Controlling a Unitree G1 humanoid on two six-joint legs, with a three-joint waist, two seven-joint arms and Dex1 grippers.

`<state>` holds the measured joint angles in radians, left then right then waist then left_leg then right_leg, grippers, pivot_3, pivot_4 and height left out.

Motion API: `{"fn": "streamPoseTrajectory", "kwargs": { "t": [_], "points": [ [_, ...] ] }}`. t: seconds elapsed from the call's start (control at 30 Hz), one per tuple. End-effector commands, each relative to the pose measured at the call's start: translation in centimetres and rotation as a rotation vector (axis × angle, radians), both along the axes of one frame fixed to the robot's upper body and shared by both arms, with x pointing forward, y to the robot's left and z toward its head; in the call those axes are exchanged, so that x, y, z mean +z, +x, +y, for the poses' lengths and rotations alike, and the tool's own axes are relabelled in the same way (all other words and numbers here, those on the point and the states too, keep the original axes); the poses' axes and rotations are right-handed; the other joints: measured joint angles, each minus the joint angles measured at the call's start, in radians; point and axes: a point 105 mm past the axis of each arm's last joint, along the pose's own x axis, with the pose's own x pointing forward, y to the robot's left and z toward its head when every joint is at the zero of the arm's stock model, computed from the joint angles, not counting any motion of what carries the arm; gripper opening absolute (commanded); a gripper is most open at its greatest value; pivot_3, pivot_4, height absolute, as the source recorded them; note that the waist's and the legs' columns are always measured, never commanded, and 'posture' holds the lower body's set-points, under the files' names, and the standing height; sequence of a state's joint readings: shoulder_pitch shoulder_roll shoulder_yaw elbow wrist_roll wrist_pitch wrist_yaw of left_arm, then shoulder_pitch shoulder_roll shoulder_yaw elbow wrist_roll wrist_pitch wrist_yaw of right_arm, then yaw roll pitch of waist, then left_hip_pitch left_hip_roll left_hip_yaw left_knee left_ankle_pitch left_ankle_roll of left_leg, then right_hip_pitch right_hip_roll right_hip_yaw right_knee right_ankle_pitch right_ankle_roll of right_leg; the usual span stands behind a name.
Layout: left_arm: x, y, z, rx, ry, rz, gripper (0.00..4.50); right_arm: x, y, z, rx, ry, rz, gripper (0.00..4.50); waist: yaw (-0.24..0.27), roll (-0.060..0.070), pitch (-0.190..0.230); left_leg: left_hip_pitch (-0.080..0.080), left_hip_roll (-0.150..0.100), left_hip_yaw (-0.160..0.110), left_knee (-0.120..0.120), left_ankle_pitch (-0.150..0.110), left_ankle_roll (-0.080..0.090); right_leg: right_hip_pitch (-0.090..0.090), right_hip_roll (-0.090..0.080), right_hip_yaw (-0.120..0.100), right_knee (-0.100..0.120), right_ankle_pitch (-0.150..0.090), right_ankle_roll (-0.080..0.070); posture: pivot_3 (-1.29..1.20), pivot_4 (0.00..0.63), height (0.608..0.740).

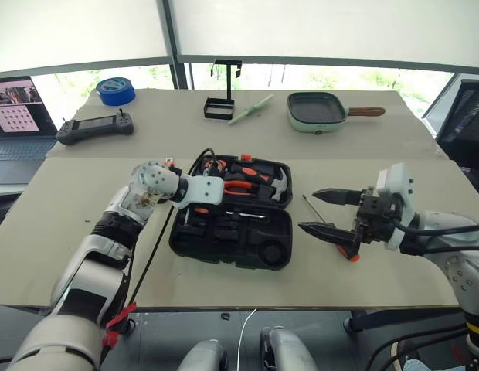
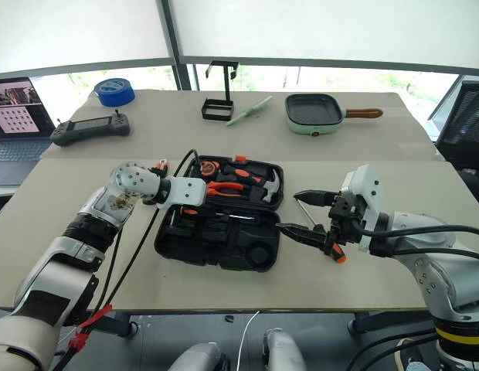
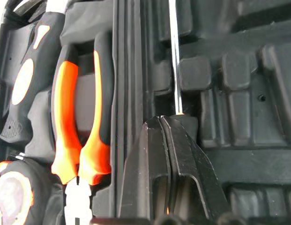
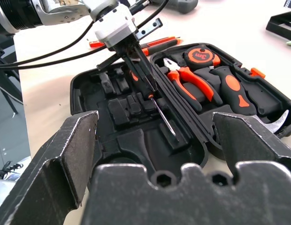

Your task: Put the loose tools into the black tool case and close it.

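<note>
Tool in hand: Your left gripper (image 4: 146, 89) was clenched on a slim screwdriver (image 4: 164, 119). Only a fleck of orange handle showed at the fingertips, and the thin bright steel shaft ran out over the near half of the case.
Case: The black moulded-plastic tool case (image 1: 224, 246), hinged in two halves with rounded corners, lay wide open on the beige desk (image 1: 85, 201). Its near half was mostly bare matt recesses with hard blocky ribs.
Far half of the case: It held orange-handled pliers (image 4: 192, 82), a steel-headed hammer (image 1: 278, 185) and a round black-and-orange tape measure (image 4: 200, 55), each seated in its own recess.
Handling, slim driver: It looked light and rigid. The polished shaft would slip between hard fingers, so the handle was the better hold. I judged it needed lining up along its groove before you let go.
Right side: Your right gripper (image 1: 309, 210) hung released, jaws wide, just right of the case. Under it a long-shafted screwdriver (image 2: 302, 212) lay on the desk, its orange-tipped handle nearer the desk's front edge.
Handling, long driver: It was stiff and likely handle-heavy. You would do well to take it at the thick rubbery grip, not the round shaft, which could roll.
Left of the case: More black-and-orange pieces (image 4: 157, 44) lay on the desk, too small to sort.
Lid: It was rigid plastic. Any tool standing proud of its recess would probably block closing.
</note>
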<state>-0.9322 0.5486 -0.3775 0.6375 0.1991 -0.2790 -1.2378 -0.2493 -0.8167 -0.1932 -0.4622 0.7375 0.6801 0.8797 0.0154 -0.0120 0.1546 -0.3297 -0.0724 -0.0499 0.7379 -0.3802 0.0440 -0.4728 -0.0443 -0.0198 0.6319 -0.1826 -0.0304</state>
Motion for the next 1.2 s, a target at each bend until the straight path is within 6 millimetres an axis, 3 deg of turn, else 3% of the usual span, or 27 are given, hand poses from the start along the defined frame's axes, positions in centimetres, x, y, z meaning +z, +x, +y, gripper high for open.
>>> {"fn": "streamPoseTrajectory", "kwargs": {
  "t": [0.03,0.17,0.23,0.27,0.3,0.37,0.47,0.67,0.77,0.87,0.97,1.13,1.2],
  "points": [
    [-2.5,-0.9,0.4,-0.006,0.050,0.083,0.07,1.1,-0.3,-0.1,-0.005,0.014,-0.051,4.50,-0.001,0.000,0.000,0.000,0.000,0.000,0.000,0.000,0.000,0.000,0.000,0.000,0.000,0.000,0.000,0.00,0.150,0.740],
    [-0.2,-0.1,0.0,0.042,-0.067,0.070,0.07,0.9,-0.2,-0.4,-0.025,0.013,-0.047,4.50,0.000,0.000,0.000,0.000,0.000,0.000,0.000,0.000,0.000,0.000,0.000,0.000,0.000,0.000,0.000,0.00,0.150,0.740],
    [2.3,0.6,-0.2,0.090,-0.196,0.069,0.07,0.6,0.1,-1.2,-0.074,-0.001,-0.043,4.50,0.001,0.000,0.000,0.000,0.000,0.000,0.000,0.000,0.000,0.000,0.000,0.000,0.000,0.000,0.000,0.00,0.150,0.740],
    [4.7,0.7,-0.4,0.119,-0.335,0.108,0.07,0.2,0.2,-1.9,-0.116,-0.012,-0.034,4.50,0.002,0.000,0.000,-0.001,0.000,0.000,0.001,0.000,0.001,0.000,0.000,0.000,0.000,0.000,0.000,0.00,0.150,0.740],
    [6.8,0.6,-0.6,0.129,-0.463,0.155,0.58,-0.2,0.3,-2.6,-0.153,-0.026,-0.029,4.50,0.004,0.000,0.000,-0.002,0.000,0.000,0.001,0.000,0.001,0.000,0.000,-0.001,0.000,0.000,0.000,0.00,0.150,0.740],
    [10.0,-0.4,-0.5,0.122,-0.646,0.245,1.18,-0.9,0.1,-3.8,-0.225,-0.045,-0.016,4.50,0.003,0.000,0.000,-0.006,0.000,-0.001,0.004,-0.001,0.002,-0.003,0.000,-0.003,0.002,0.001,0.001,0.00,0.150,0.740],
    [12.5,-3.1,0.1,0.100,-0.780,0.344,2.27,-1.6,-0.7,-6.0,-0.346,-0.046,0.023,4.50,-0.001,0.000,0.000,-0.008,0.000,-0.001,0.009,-0.002,0.004,-0.006,0.000,-0.002,0.010,0.001,0.001,0.00,0.150,0.740],
    [13.0,-9.6,1.0,-0.019,-0.751,0.611,4.35,-3.1,-4.4,-9.6,-0.512,-0.054,0.125,4.50,-0.002,0.004,-0.002,-0.005,0.000,0.000,0.008,-0.002,0.004,-0.004,0.000,0.000,0.009,0.001,0.001,0.00,0.150,0.740],
    [12.2,-11.6,1.0,-0.061,-0.681,0.645,4.43,-4.4,-5.8,-10.7,-0.566,-0.083,0.175,4.50,0.002,0.004,-0.002,-0.003,0.000,-0.001,0.008,-0.002,0.003,-0.002,0.000,0.001,0.007,0.000,0.001,0.00,0.150,0.740],
    [10.9,-12.4,0.8,-0.091,-0.604,0.634,4.43,-5.5,-5.5,-10.6,-0.575,-0.095,0.192,4.50,-0.003,0.005,-0.002,0.006,0.000,0.001,0.006,-0.002,0.003,0.006,0.000,0.004,0.004,0.000,0.001,0.00,0.150,0.740],
    [9.7,-12.4,0.7,-0.111,-0.538,0.608,4.43,-6.8,-3.7,-9.9,-0.574,-0.098,0.191,4.50,-0.007,0.005,-0.002,0.023,0.000,0.003,-0.006,-0.002,0.003,0.020,0.001,0.007,-0.003,0.000,0.003,0.00,0.150,0.740],
    [9.0,-11.6,0.2,-0.132,-0.506,0.559,4.43,-8.9,-0.3,-7.1,-0.509,-0.095,0.183,4.50,-0.013,0.004,-0.002,0.023,0.000,0.004,-0.010,0.000,0.000,0.016,0.002,0.008,-0.002,0.000,0.001,0.00,0.150,0.740],
    [9.0,-11.3,0.0,-0.129,-0.511,0.537,4.43,-9.8,1.2,-6.8,-0.534,-0.107,0.177,4.50,-0.011,0.004,-0.002,0.020,0.000,0.004,-0.010,0.000,-0.001,0.013,0.002,0.007,-0.002,-0.001,0.000,0.00,0.150,0.740]
  ]
}}
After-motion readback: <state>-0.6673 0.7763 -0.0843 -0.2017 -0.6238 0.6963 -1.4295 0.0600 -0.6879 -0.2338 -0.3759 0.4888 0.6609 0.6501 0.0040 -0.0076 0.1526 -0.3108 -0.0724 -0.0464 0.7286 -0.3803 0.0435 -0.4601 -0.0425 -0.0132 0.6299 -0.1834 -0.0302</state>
